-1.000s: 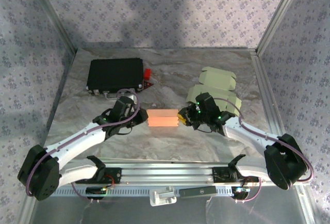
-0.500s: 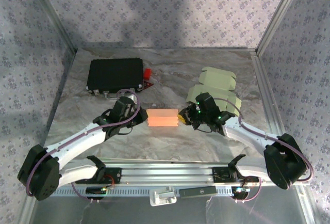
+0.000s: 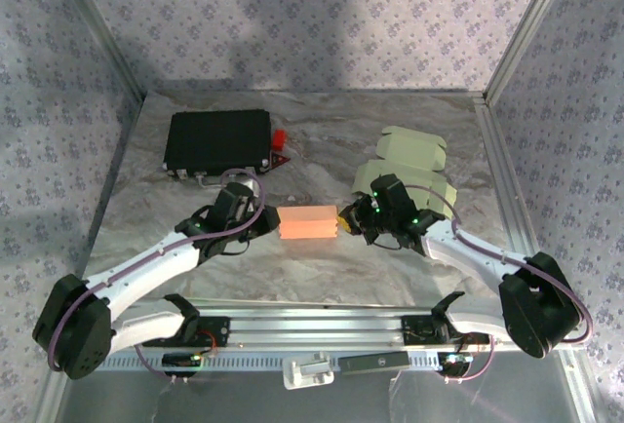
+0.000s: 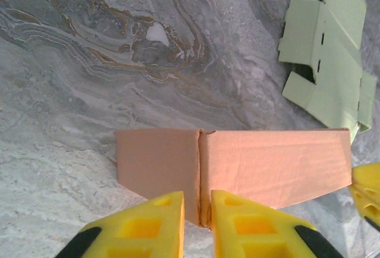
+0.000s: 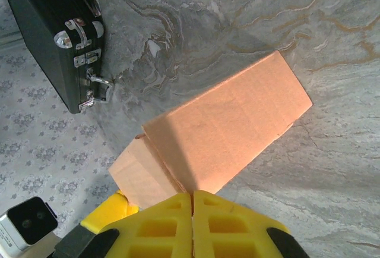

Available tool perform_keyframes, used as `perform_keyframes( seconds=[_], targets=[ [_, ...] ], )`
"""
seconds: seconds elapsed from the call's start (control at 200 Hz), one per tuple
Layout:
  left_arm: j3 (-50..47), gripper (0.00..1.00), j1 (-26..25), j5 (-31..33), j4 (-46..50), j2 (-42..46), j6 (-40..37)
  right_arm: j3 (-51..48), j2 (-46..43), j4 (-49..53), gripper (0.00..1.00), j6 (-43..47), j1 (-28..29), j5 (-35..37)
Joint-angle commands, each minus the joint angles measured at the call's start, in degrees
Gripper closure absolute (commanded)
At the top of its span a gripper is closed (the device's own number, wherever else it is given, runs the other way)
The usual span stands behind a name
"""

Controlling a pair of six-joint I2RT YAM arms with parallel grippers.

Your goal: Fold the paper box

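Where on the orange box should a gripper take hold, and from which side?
At its short ends, each arm from its own side. The orange box lies lengthwise across the table, its left end facing the left gripper and its right end the right gripper. The thin flap edges there would likely suit a narrow pinch; the long body looks too wide.

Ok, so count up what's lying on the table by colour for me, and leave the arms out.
Orange folded paper box: 1
Pale green flat paper blank: 1
Black case: 1
Small red object: 1
Total: 4
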State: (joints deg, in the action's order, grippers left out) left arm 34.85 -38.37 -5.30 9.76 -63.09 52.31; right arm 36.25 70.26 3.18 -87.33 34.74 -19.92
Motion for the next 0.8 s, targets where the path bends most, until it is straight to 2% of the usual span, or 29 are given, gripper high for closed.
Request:
perform_keyframes(
  seconds=[0.0, 0.14, 0.225, 0.28, 0.335, 0.39, 0.435, 0.505, 0.585, 0.64, 0.795],
  targets=[
    [2.9, 0.75, -0.5, 0.5, 4.0, 1.1, -1.2, 2.0, -1.9, 9.2, 0.87, 2.0, -0.2, 3.3],
    [4.8, 0.65, -0.4, 1.8, 6.3, 3.1, -0.9, 3.9, -5.4, 13.8, 0.81, 3.3, 0.0, 6.3],
    [6.2, 0.63, -0.5, 2.4, 8.2, 4.7, -0.9, 5.3, -7.2, 16.5, 0.73, 3.7, 0.3, 8.0],
    [7.2, 0.63, -0.6, 2.4, 9.6, 5.9, -0.9, 6.2, -8.0, 18.2, 0.61, 3.0, 1.2, 9.4],
    [8.2, 0.62, -1.0, 2.7, 11.0, 7.2, -1.4, 7.4, -8.6, 19.9, 0.45, 0.3, 3.5, 12.6],
    [9.1, 0.62, -1.8, 3.9, 12.6, 8.5, -2.0, 8.6, -8.4, 21.0, 0.3, -5.0, 8.8, 18.4],
    [9.4, 0.62, -2.1, 4.4, 13.7, 9.3, -2.6, 10.3, -7.3, 21.7, 0.22, -9.6, 13.2, 22.6],
    [9.9, 0.64, -2.3, 4.6, 15.0, 10.4, -4.5, 13.3, -4.0, 23.3, 0.19, -16.1, 17.8, 26.4],
    [9.2, 0.65, -2.7, 4.9, 15.9, 12.2, -6.2, 18.2, 0.6, 26.0, 0.16, -24.9, 20.5, 28.3],
    [8.3, 0.66, -3.0, 5.2, 16.3, 13.9, -6.7, 21.9, 4.2, 30.0, 0.17, -30.5, 20.9, 26.5],
    [5.3, 0.67, -3.0, 6.3, 18.4, 19.6, -6.9, 29.2, 12.3, 34.4, 0.18, -38.9, 19.5, 21.7]
  ],
)
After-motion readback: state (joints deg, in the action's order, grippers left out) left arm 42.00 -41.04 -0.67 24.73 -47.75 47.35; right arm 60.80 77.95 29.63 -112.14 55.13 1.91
